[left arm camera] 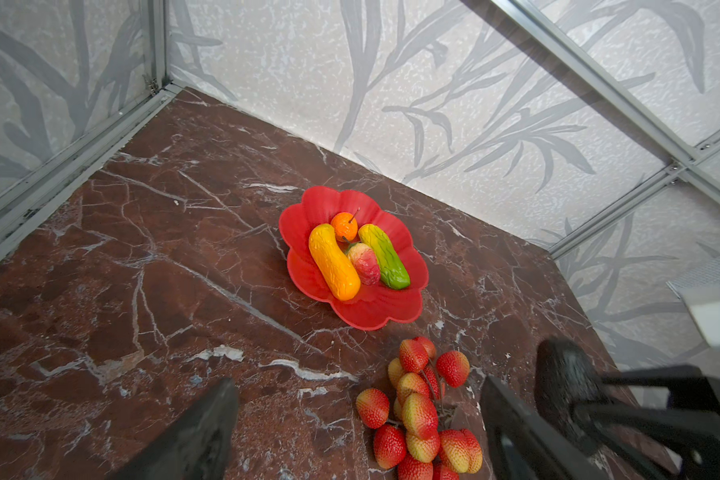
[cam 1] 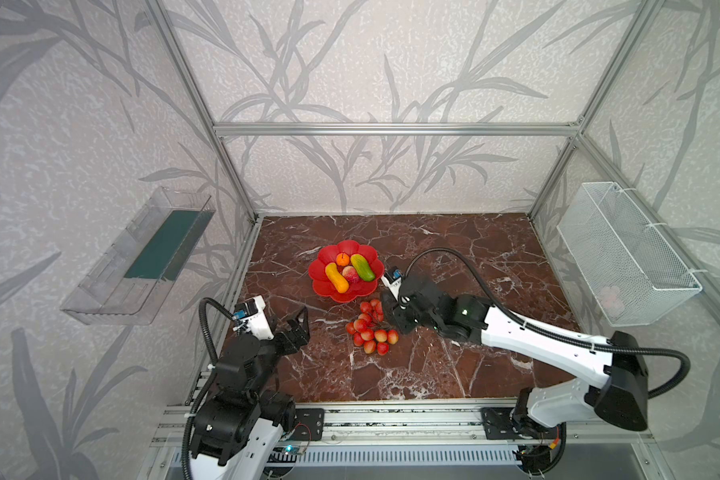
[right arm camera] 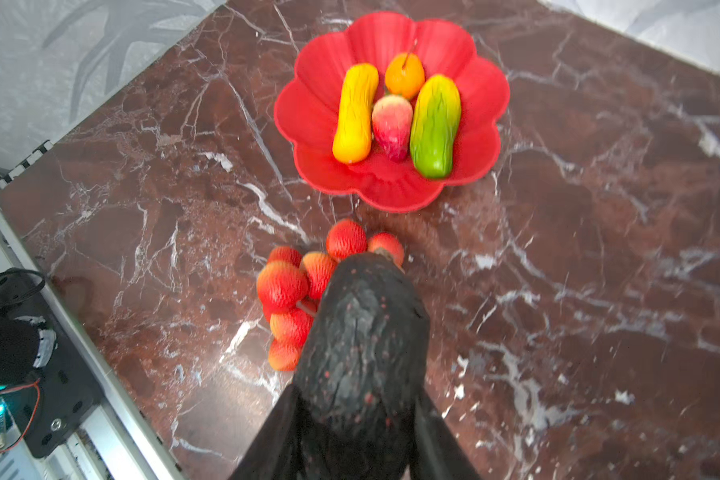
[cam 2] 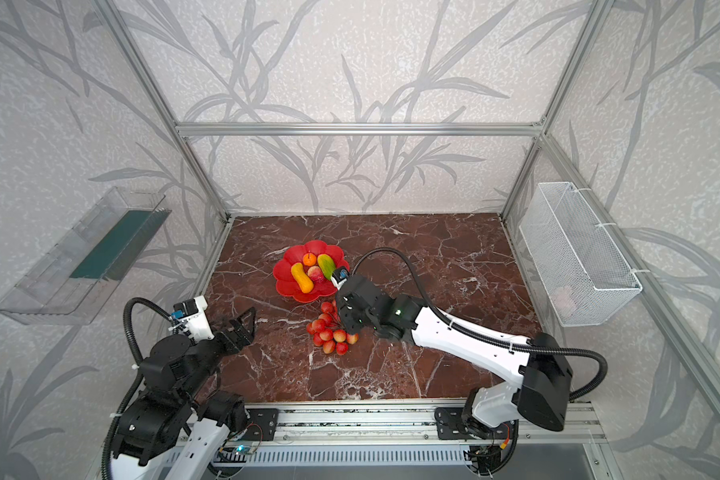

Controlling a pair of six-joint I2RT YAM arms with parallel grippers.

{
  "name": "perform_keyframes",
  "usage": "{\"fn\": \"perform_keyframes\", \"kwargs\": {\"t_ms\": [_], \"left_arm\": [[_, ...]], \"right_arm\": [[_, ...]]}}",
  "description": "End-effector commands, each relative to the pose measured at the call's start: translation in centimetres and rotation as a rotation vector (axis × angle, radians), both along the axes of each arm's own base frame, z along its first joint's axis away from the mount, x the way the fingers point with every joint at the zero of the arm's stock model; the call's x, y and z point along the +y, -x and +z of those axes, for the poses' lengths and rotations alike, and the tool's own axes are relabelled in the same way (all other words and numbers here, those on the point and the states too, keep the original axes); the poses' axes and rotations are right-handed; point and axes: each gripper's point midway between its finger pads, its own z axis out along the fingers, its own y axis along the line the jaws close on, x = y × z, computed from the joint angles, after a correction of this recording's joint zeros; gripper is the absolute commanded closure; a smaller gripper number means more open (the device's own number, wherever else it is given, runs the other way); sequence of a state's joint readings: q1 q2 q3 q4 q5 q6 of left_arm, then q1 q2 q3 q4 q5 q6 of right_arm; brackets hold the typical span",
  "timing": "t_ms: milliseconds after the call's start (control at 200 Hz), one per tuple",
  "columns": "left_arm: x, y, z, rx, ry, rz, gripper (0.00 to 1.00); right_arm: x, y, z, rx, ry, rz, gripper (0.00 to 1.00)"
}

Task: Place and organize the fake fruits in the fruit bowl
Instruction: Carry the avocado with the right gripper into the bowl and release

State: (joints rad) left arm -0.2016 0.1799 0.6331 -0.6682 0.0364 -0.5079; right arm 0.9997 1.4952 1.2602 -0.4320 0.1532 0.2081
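Red plastic with a petal rim, the fruit bowl (cam 1: 321, 266) sits on the marble table (cam 1: 454, 365) toward the back of the workspace, and we count four fruits in it already: a small orange (cam 1: 342, 259) at the far side, a yellow-orange long fruit (cam 1: 336, 277), a pink strawberry-like fruit (cam 1: 351, 274) in the middle and a yellow-green long fruit (cam 1: 363, 267), the three lying roughly side by side. That part of the job looks done and tidy.

Two pieces are left outside. The cherry cluster (cam 1: 371, 330) lies on the table just in front of the bowl, apart from its rim. The dark avocado (right arm camera: 360, 332) shows in the right wrist view clamped between the jaws of our right gripper (right arm camera: 360, 415), above the near side of the cluster; whether it brushes the cherries we cannot tell. In both top views the avocado is hard to pick out against the black gripper body.

Our left gripper (cam 1: 298, 328) hangs over the table's left side with its jaws spread wide and nothing between them, well apart from the bowl.

We judge the task over halfway: the avocado needs carrying to a free spot in the bowl, perhaps the bare front, then the cluster follows.
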Motion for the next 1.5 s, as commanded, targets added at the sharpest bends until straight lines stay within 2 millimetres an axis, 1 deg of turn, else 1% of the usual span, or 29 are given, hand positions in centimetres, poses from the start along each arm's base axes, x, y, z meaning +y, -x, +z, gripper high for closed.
{"fn": "perform_keyframes", "kwargs": {"t_ms": [0,50,70,75,85,200,310,505,630,720,835,895,910,930,1000,1070,1140,1245,1270,1320,1375,1420,1425,1440,1450,1460,1470,1480,1495], "left_arm": [[-1.0,0.1,0.5,-0.034,0.024,-0.060,0.09],[-1.4,0.2,0.6,-0.037,0.025,-0.080,0.09],[-1.4,0.3,0.7,-0.040,0.025,-0.085,0.09],[-1.4,0.3,0.7,-0.039,0.025,-0.085,0.09],[-1.5,0.3,0.7,-0.039,0.025,-0.086,0.09],[-1.6,0.5,0.9,-0.056,0.031,-0.096,0.09],[-1.6,0.6,1.0,-0.064,0.034,-0.096,0.09],[-1.5,0.5,1.0,-0.065,0.037,-0.091,0.09],[-1.5,0.5,0.9,-0.065,0.039,-0.090,0.09],[-1.5,0.4,1.0,-0.066,0.040,-0.088,0.09],[-1.5,0.5,1.0,-0.068,0.041,-0.086,0.09],[-1.5,0.5,1.0,-0.068,0.041,-0.086,0.09],[-1.5,0.5,0.9,-0.067,0.040,-0.085,0.09],[-1.4,0.5,1.0,-0.068,0.040,-0.085,0.09],[-1.4,0.5,0.9,-0.068,0.039,-0.085,0.09],[-1.4,0.5,1.0,-0.069,0.041,-0.083,0.09],[-1.4,0.4,0.9,-0.068,0.041,-0.081,0.09],[-1.3,0.4,0.9,-0.070,0.041,-0.078,0.09],[-1.4,0.4,0.9,-0.069,0.040,-0.079,0.09],[-1.3,0.4,0.9,-0.068,0.040,-0.077,0.09],[-1.3,0.4,0.9,-0.069,0.040,-0.077,0.09],[-1.3,0.4,0.9,-0.069,0.040,-0.077,0.09],[-1.3,0.4,0.9,-0.069,0.040,-0.076,0.09],[-1.3,0.4,0.9,-0.069,0.040,-0.076,0.09],[-1.3,0.4,0.9,-0.069,0.041,-0.075,0.09],[-1.3,0.4,0.9,-0.070,0.040,-0.074,0.09],[-1.3,0.4,0.9,-0.070,0.041,-0.074,0.09],[-1.3,0.4,0.9,-0.069,0.041,-0.075,0.09],[-1.3,0.4,0.9,-0.070,0.042,-0.076,0.09]], "right_arm": [[2.1,-2.0,-0.3,-0.054,0.084,0.126,0.68],[3.5,-3.1,-0.5,-0.058,0.091,0.160,0.68],[3.7,-3.3,-0.7,-0.059,0.098,0.168,0.68],[3.9,-3.5,-0.2,-0.068,0.089,0.169,0.68],[4.3,-3.8,-1.4,-0.055,0.113,0.178,0.68],[6.8,-5.7,-2.6,-0.087,0.170,0.239,0.68],[8.6,-7.6,-3.9,-0.107,0.207,0.266,0.68],[11.8,-9.9,-6.2,-0.142,0.241,0.323,0.69],[13.3,-10.9,-7.4,-0.151,0.259,0.352,0.68],[14.2,-11.5,-8.8,-0.145,0.279,0.368,0.67],[14.8,-12.0,-10.4,-0.120,0.307,0.376,0.61],[15.0,-11.9,-11.0,-0.103,0.312,0.384,0.56],[15.1,-11.9,-11.2,-0.100,0.312,0.385,0.54],[15.1,-12.0,-11.2,-0.099,0.313,0.385,0.52],[15.2,-11.8,-11.3,-0.089,0.309,0.384,0.41],[15.1,-11.8,-10.6,-0.086,0.297,0.374,0.31],[14.9,-11.7,-9.5,-0.084,0.284,0.359,0.27],[14.0,-11.1,-6.7,-0.073,0.236,0.337,0.24],[13.6,-10.9,-6.4,-0.068,0.232,0.331,0.24],[12.6,-10.5,-5.0,-0.068,0.208,0.318,0.24],[11.0,-9.8,-4.0,-0.063,0.181,0.297,0.24],[9.3,-9.2,-3.3,-0.054,0.150,0.276,0.24],[9.0,-9.1,-3.5,-0.050,0.150,0.274,0.24],[8.2,-8.8,-3.1,-0.047,0.132,0.260,0.24],[8.0,-8.7,-2.9,-0.048,0.126,0.257,0.24],[7.5,-8.6,-3.0,-0.042,0.121,0.250,0.24],[7.1,-8.5,-2.7,-0.044,0.108,0.243,0.25],[6.4,-8.3,-2.8,-0.039,0.100,0.228,0.25],[5.9,-8.1,-2.7,-0.038,0.092,0.219,0.25]]}}
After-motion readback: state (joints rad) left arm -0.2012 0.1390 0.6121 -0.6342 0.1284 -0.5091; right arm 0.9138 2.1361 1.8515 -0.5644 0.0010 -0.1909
